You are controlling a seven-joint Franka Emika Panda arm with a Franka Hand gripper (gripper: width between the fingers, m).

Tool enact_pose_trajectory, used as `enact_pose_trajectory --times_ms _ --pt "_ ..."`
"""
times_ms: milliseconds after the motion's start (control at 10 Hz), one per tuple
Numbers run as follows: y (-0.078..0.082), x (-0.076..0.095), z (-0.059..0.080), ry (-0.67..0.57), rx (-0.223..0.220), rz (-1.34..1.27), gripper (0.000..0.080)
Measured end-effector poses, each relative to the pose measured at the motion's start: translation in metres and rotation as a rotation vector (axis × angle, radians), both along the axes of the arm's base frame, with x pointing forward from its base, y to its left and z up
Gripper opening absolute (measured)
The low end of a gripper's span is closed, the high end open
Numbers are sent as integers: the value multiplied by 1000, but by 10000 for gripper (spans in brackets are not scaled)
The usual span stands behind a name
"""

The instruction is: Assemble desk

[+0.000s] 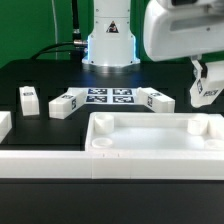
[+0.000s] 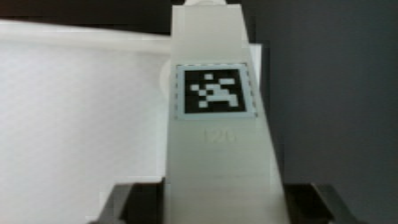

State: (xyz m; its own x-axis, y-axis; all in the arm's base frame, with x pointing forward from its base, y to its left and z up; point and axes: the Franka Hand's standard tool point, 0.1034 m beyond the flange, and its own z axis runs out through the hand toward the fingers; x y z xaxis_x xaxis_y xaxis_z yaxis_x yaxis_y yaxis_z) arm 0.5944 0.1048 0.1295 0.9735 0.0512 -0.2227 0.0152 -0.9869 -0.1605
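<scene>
The desk tabletop [image 1: 150, 148], a white shallow rimmed tray with round corner sockets, lies at the front of the exterior view. My gripper [image 1: 203, 80] hangs above its right end, shut on a white square leg [image 1: 206, 93] that bears a tag. In the wrist view this leg [image 2: 217, 110] runs out from between the dark fingers [image 2: 134, 205], with the tabletop's white surface [image 2: 80, 110] beside and below it. Three more legs [image 1: 29, 100], [image 1: 66, 103], [image 1: 158, 101] lie on the black table behind the tabletop.
The marker board [image 1: 110, 97] lies flat between the loose legs, in front of the arm's base [image 1: 108, 40]. A long white rail [image 1: 40, 163] runs along the front. Another white part [image 1: 3, 123] shows at the left edge of the exterior view.
</scene>
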Motion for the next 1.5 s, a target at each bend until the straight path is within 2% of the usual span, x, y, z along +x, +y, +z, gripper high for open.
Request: enact_pose_trajectory --times_ms 300,400,500,800,1100,1500 --pt "-1 26 32 -180 -1 -21 290" --pt "1 33 35 -277 -1 -32 290" --pt "0 32 32 -339 -5 -41 290" --pt "-2 42 31 -547 -9 -65 290" --pt "-6 55 37 -603 -16 -2 290" --pt "-5 54 36 -590 -13 0 290"
